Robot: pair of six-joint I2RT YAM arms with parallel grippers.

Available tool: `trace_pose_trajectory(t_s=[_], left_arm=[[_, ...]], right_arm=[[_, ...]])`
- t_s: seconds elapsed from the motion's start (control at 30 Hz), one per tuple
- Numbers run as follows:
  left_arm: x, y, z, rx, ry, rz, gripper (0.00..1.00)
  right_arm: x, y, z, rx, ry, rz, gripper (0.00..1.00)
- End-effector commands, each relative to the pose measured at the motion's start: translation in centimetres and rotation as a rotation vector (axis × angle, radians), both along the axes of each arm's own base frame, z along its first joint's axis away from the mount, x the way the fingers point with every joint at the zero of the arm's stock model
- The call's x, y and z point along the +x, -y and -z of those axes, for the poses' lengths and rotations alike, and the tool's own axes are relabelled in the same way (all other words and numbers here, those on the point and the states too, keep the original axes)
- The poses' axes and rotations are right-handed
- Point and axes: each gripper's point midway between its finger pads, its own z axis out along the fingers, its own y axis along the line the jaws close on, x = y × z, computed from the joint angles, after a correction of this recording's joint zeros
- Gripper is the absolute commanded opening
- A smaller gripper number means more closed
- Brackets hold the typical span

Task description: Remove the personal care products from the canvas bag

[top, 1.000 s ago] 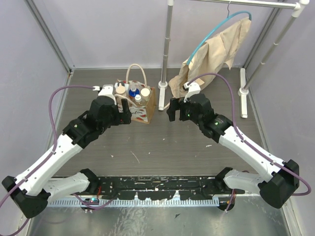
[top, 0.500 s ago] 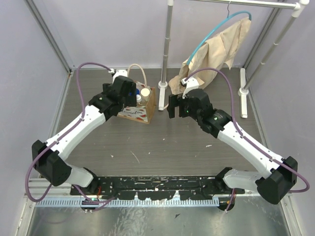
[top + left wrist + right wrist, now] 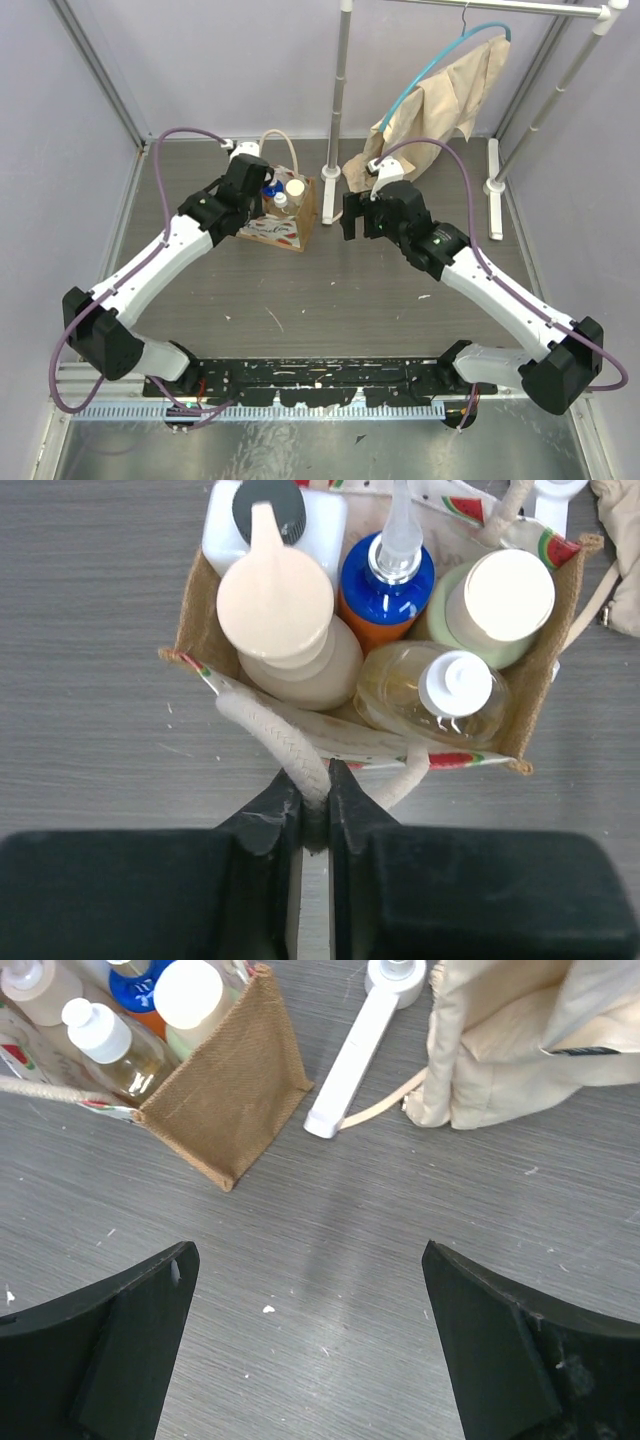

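The canvas bag (image 3: pixel 287 232) stands on the table with several personal care products upright inside. The left wrist view shows a tan bottle with a peach cap (image 3: pixel 275 605), a white one with a dark cap (image 3: pixel 268 508), a blue-topped one (image 3: pixel 385 580), a green one with a pale lid (image 3: pixel 508 595) and a clear amber one (image 3: pixel 455 685). My left gripper (image 3: pixel 316 790) is shut on the bag's near cream rope handle (image 3: pixel 285 745). My right gripper (image 3: pixel 310 1290) hangs open over bare table, right of the bag (image 3: pixel 235 1090).
A beige cloth on a teal hanger (image 3: pixel 440 100) hangs from a white rack behind my right arm. The rack's foot (image 3: pixel 355 1050) lies on the table just beyond the bag's right corner. A rack post (image 3: pixel 338 100) rises behind the bag.
My left arm swung from the bag's near-left side to over the bag. Its jaws went from open to shut on the rope handle. The right arm barely moved.
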Motion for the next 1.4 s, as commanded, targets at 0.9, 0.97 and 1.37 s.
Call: trace_pose_trajectory(t_s=[0.9, 0.97, 1.37], left_arm=[[-11.4, -7.9, -2.9, -0.197, 0.068, -0.145, 0.85], [-11.3, -7.6, -3.0, -0.210, 0.069, -0.135, 0.85], [-12.0, -7.4, -3.3, -0.248, 0.079, -0.114, 0.87]], right_arm=[[3.1, -20.8, -0.6, 0.028, 0.005, -0.405, 0.73], [3.3, -20.2, 0.2, 0.006, 0.010, -0.378, 0.74], [5.0, -17.8, 4.0, -0.068, -0.008, -0.285, 0.74]])
